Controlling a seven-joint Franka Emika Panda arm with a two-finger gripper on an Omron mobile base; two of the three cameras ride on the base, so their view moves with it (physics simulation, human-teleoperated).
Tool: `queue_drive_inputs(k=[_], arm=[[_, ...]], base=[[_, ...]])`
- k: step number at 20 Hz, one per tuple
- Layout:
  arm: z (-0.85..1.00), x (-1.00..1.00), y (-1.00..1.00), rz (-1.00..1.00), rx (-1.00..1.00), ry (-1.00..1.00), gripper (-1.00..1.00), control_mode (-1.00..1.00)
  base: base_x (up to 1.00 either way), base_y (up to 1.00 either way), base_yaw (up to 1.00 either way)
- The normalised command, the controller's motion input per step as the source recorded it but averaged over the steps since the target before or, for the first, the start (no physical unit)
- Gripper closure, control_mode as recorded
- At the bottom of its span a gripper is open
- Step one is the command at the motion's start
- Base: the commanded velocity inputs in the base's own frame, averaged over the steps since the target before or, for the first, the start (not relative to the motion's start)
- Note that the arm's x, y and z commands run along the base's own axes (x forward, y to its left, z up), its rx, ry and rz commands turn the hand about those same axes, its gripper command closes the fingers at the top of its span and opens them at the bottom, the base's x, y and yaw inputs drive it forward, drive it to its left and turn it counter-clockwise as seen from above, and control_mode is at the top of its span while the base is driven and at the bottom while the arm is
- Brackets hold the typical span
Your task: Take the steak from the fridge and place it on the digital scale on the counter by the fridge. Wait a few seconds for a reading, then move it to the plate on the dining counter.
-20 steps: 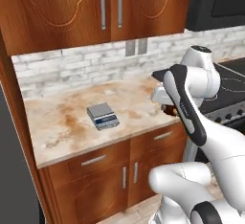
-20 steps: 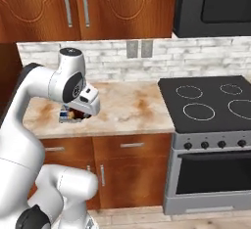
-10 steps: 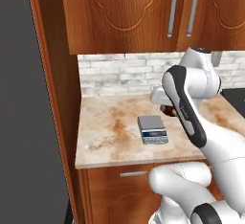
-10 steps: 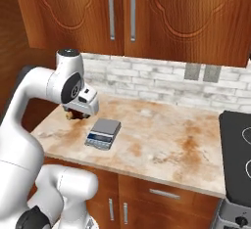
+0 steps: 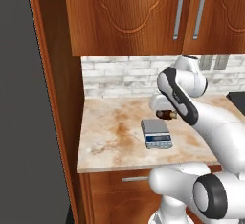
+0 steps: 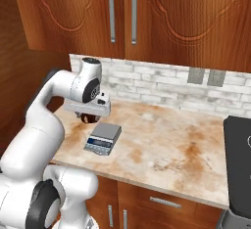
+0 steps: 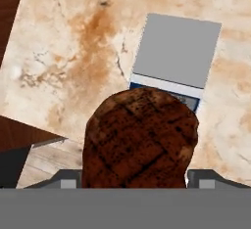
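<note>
One tool (image 5: 167,116) clamps steak (image 7: 139,140) — above scale (image 7: 177,52).

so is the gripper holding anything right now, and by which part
The gripper holds the dark red-brown grilled steak by its lower end, nearest the hand; the fingertips themselves are hidden behind the meat.

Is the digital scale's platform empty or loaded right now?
Empty. The digital scale shows a bare grey top; the steak hangs in the gripper above the counter.

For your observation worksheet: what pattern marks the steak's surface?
A dark criss-cross grill pattern on red-brown meat; the steak shows it best in the hand view.
</note>
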Motion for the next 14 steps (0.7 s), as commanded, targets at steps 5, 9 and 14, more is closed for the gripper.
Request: queue_drive_inputs(k=[5,9,14], arm=[[-0.7,0.77,-0.01,0.26,0.0,0.03,1.0,-1.0],[-0.64,0.91,-0.05,0.22,0.0,0.02,1.0,-1.0],[-0.52,0.48,-0.13,0.18,0.0,-0.03,1.0,-1.0]], base=[[0.0,0.0,0.0],[0.0,0.0,0.0],[0.0,0.0,0.0]])
